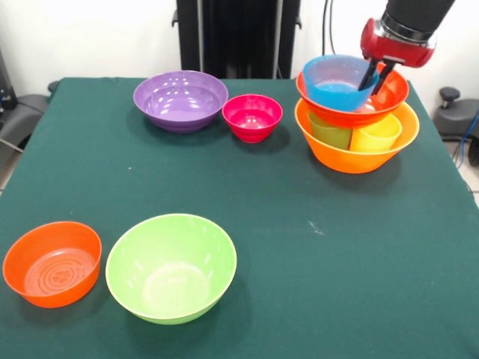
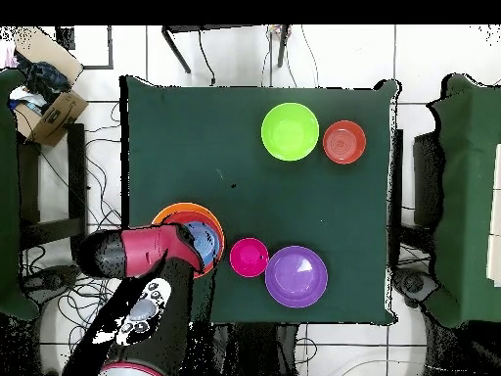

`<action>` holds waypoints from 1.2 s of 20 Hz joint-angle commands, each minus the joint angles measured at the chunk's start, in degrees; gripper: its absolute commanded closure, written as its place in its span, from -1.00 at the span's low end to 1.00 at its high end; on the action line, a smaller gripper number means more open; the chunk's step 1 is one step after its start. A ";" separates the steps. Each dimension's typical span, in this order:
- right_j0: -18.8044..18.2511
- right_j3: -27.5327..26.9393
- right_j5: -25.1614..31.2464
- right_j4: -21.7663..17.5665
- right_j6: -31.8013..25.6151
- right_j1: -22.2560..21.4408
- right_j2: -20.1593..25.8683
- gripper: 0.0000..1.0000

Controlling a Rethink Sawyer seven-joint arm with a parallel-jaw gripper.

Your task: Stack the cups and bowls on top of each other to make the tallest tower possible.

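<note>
The tower stands at the table's back right: the big orange bowl holds the green cup and the yellow cup. The wide red-orange bowl rests on them, and the small blue bowl sits in it. My gripper comes down from above with its fingers astride the blue bowl's right rim, shut on it. In the overhead view the arm covers part of the tower. The purple cup is hidden.
The purple bowl and small pink bowl stand side by side at the back middle. The lime green bowl and small orange bowl stand at the front left. A cardboard box lies off the table.
</note>
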 commanded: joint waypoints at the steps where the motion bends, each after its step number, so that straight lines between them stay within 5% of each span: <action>1: -0.21 2.41 0.50 2.24 8.79 -0.64 5.36 -1.00; 8: -2.19 3.41 0.66 3.49 7.44 -2.08 6.87 -1.00; 17: -6.38 4.25 8.23 3.07 1.66 -9.76 9.31 -1.00; 24: -7.27 -0.45 8.19 1.22 2.33 -8.43 8.98 -1.00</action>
